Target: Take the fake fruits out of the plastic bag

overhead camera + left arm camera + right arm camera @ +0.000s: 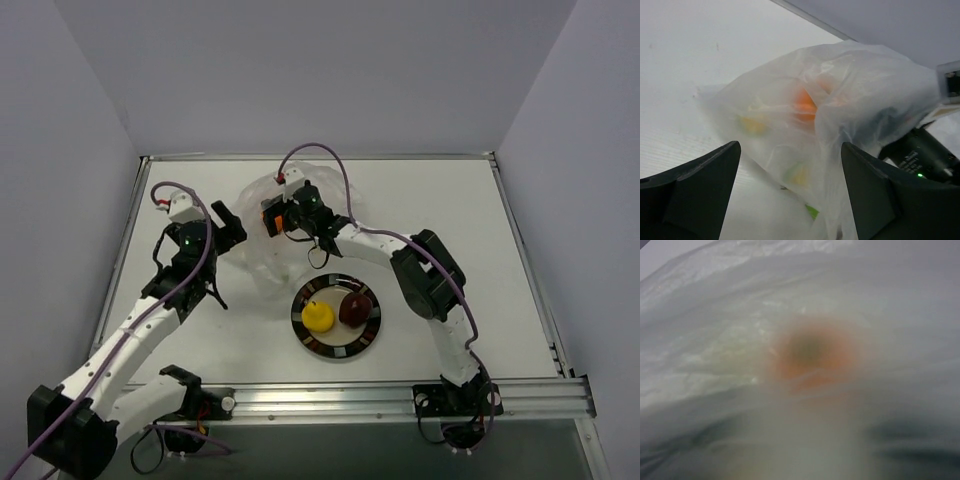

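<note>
Table (450, 250): white, carries everything.
Plastic bag (265, 265): crumpled heap just beyond the plate (336, 350), its length running roughly toward it; where the mouth points is unclear.
Left end effector (790, 150): fingers spread, empty, facing the bag.
Right end effector (272, 218): pushed into the bag; fingers wide open.
Yellow fruit (318, 316), dark red fruit (355, 308): side by side on the plate.
Orange fruit (805, 104): inside the bag.

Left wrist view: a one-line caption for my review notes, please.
Left claw open in front of the crinkled plastic bag, an orange fruit showing blurrily through its wall.
</note>
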